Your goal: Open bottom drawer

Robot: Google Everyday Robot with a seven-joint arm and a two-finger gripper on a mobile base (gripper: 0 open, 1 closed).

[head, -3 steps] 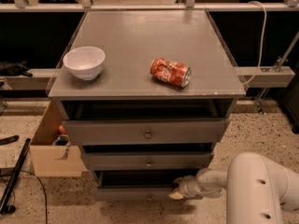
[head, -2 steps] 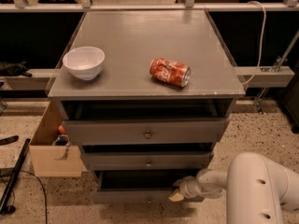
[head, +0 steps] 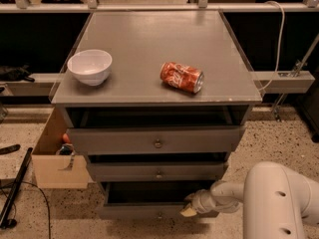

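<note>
The grey cabinet [head: 154,39] has three drawers, all pulled out a little. The bottom drawer [head: 144,212] is the lowest one, with a slim grey front and a tiny round knob [head: 159,215] at its centre; a dark gap shows above its front panel. My gripper [head: 190,207] reaches in from the right on a white arm [head: 279,198] and sits at the top edge of the bottom drawer's front, right of the knob. The middle drawer [head: 158,172] and the top drawer [head: 155,141] are above it.
A white bowl [head: 90,66] and a red soda can [head: 181,77] lying on its side are on the cabinet top. An open cardboard box [head: 55,158] stands on the floor at the left. A dark pole [head: 15,188] lies on the speckled floor.
The bottom drawer has slid slightly further out and my gripper has shifted a little with it.
</note>
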